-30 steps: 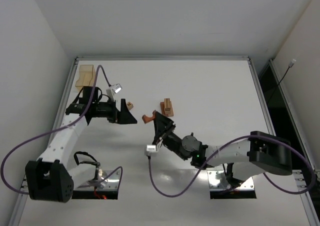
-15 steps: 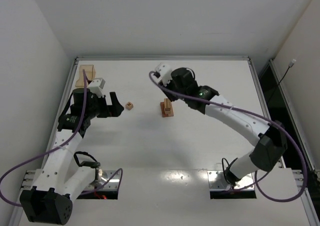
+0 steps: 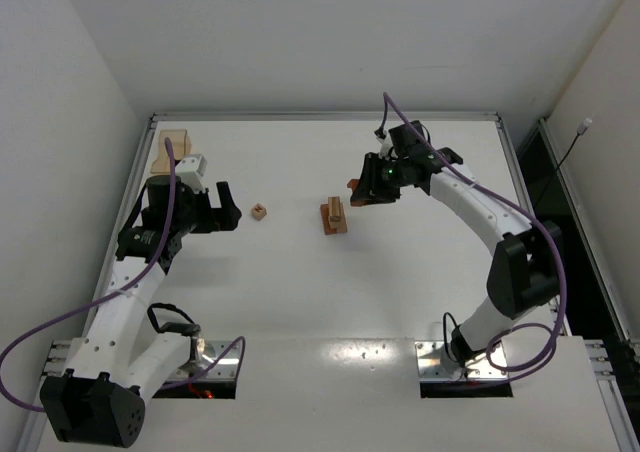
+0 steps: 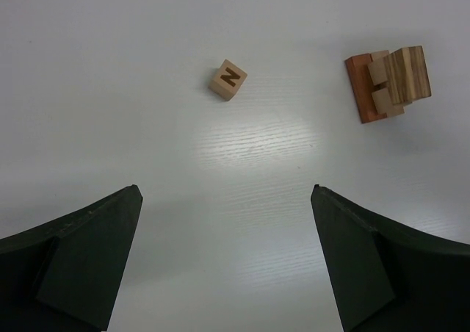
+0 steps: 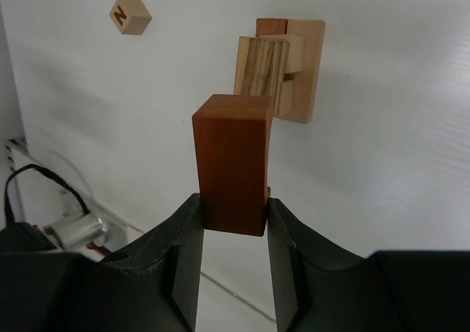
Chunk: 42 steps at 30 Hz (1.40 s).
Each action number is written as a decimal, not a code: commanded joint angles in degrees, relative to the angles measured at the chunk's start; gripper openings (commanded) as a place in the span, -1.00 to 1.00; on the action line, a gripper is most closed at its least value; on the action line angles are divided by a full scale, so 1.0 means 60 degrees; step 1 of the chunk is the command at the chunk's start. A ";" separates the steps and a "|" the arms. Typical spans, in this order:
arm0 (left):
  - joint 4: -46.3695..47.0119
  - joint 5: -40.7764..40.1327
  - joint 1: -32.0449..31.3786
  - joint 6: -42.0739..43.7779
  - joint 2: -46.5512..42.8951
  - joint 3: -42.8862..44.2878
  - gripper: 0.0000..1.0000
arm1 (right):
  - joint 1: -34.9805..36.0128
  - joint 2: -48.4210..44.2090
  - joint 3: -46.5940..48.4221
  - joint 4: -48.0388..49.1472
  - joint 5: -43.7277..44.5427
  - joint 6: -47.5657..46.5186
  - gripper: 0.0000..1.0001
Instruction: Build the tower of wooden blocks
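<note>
standing mid-table, the small stack of tan and reddish-brown wooden blocks (image 3: pixel 334 215) carries a striped bar on top. a tan wooden cube printed "n" (image 3: pixel 259 211) lies apart on its left. the right end effector (image 5: pixel 233 222) pinches a reddish-brown wooden block (image 5: pixel 233 163) near the stack. the left end effector (image 4: pixel 228 258) hangs spread wide, facing the cube, over the white table (image 3: pixel 300 302).

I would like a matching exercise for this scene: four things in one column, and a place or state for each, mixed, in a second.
1. N cube
2. reddish-brown block
3. left gripper
4. amber box

A. far left corner of the table
B. open, holding nothing
C. alone on the table
D. clamped in the right gripper

Pairs: 1-C, 2-D, 3-B, 4-A
</note>
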 commanded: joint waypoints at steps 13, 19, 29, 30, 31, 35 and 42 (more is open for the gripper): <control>0.0547 -0.0330 0.0072 -0.0026 0.0197 -0.0015 1.00 | 0.0764 0.2093 0.3487 -0.2038 0.1467 0.1330 -1.00; 0.0210 -0.0520 0.0072 0.0179 0.0299 0.0233 1.00 | 0.1072 0.2619 0.4202 -0.3102 0.2535 0.0921 -1.00; 0.0386 -0.0520 0.0072 0.0179 0.0080 -0.0088 1.00 | 0.1673 0.3104 0.4485 -0.3078 0.2890 0.0714 -1.00; 0.0386 -0.0520 0.0072 0.0179 0.0080 -0.0088 1.00 | 0.1760 0.3104 0.4484 -0.3078 0.2890 0.0715 -1.00; 0.0386 -0.0520 0.0072 0.0179 0.0080 -0.0088 1.00 | 0.1761 0.3104 0.4382 -0.2991 0.2890 0.0715 -1.00; 0.0386 -0.0608 0.0072 0.0091 0.0182 0.0131 1.00 | 0.1965 0.3192 0.4381 -0.2990 0.3079 0.0715 -1.00; 0.0386 -0.0711 0.0072 0.0091 0.0578 0.0410 1.00 | 0.2244 0.3280 0.4381 -0.3180 0.3563 0.1271 -1.00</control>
